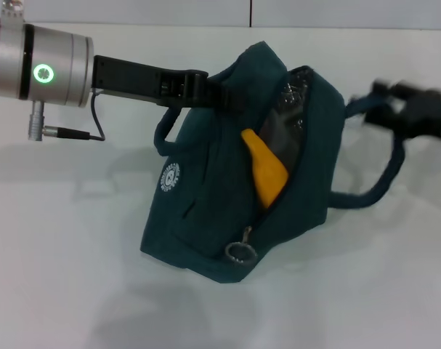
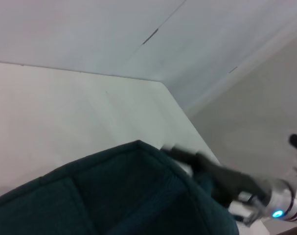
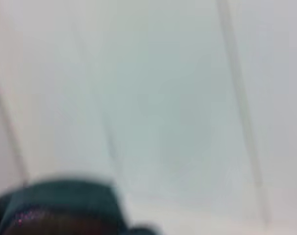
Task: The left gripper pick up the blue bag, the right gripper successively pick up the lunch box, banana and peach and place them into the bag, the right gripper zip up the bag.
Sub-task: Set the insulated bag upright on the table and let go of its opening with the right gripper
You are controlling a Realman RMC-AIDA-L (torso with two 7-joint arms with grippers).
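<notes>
The blue bag [image 1: 205,211] is made of soft matt cloth with shiny silver foil inside, its ring pull [image 1: 240,251] is metal, and the table [image 1: 60,254] is smooth and white.

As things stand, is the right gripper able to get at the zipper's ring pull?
Probably yes: the ring pull hangs uncovered at the blue bag's lower front, while the right gripper sits beside the bag.
</notes>
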